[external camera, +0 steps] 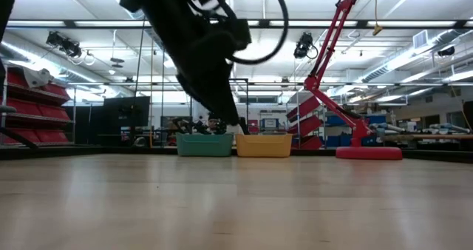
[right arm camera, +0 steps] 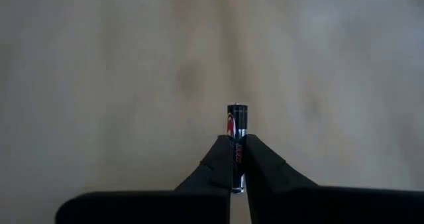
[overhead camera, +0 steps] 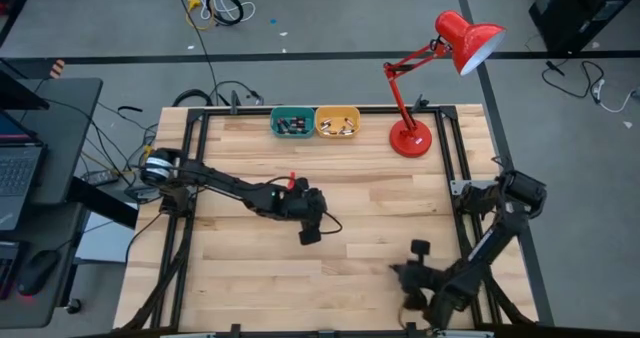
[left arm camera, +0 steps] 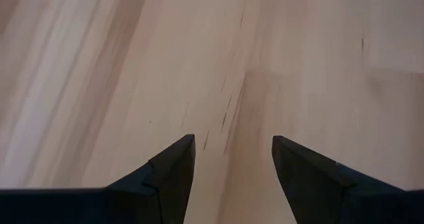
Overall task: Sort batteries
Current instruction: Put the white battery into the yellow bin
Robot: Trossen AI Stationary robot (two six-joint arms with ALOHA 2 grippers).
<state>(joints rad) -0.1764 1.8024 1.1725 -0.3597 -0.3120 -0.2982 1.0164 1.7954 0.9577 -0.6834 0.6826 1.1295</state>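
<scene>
Battery [right arm camera: 237, 144] lengthwise between right claw [right arm camera: 237, 159] fingers

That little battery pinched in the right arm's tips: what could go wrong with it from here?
1. The right end effector grips the battery only by its lower part, so it might tilt or slip out.
2. The teal bin and yellow bin touch, so a slightly off drop could land in the wrong one.
3. The open left end effector hangs mid-table, possibly in the way.

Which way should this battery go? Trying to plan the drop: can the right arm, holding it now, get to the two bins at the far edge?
Probably yes. The right gripper pinches a battery; bare table lies toward the teal bin and yellow bin. The red lamp stands aside; the left gripper is open.
</scene>
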